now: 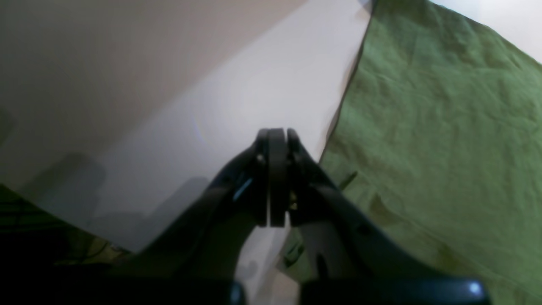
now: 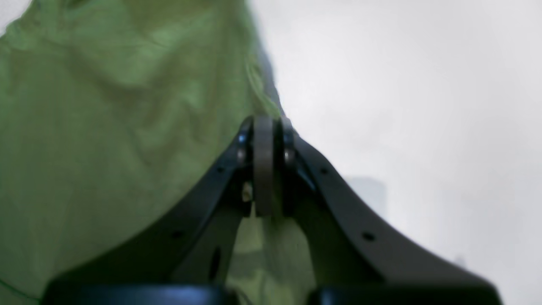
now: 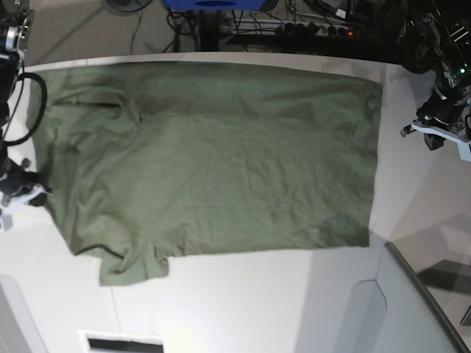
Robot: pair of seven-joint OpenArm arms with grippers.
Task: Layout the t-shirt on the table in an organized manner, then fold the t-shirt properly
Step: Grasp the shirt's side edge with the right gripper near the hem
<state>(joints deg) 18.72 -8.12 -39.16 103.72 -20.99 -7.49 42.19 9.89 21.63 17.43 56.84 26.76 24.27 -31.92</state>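
OK, t-shirt (image 3: 213, 162) lies spread flat on table (image 3: 243, 294). Left gripper (image 1: 277, 178) pressed together, empty, beside hem. Right gripper (image 2: 264, 169) pinching shirt's edge.

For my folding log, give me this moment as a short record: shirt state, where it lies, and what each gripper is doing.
t-shirt: spread flat, lightly wrinkled, far side folded over
table: white, bare along the near edge
right gripper: shut, at the shirt's edge; whether it pinches cloth cannot be told
left gripper: shut, holding nothing, over bare table beside the shirt
grey angled panel: near corner, clear of the shirt
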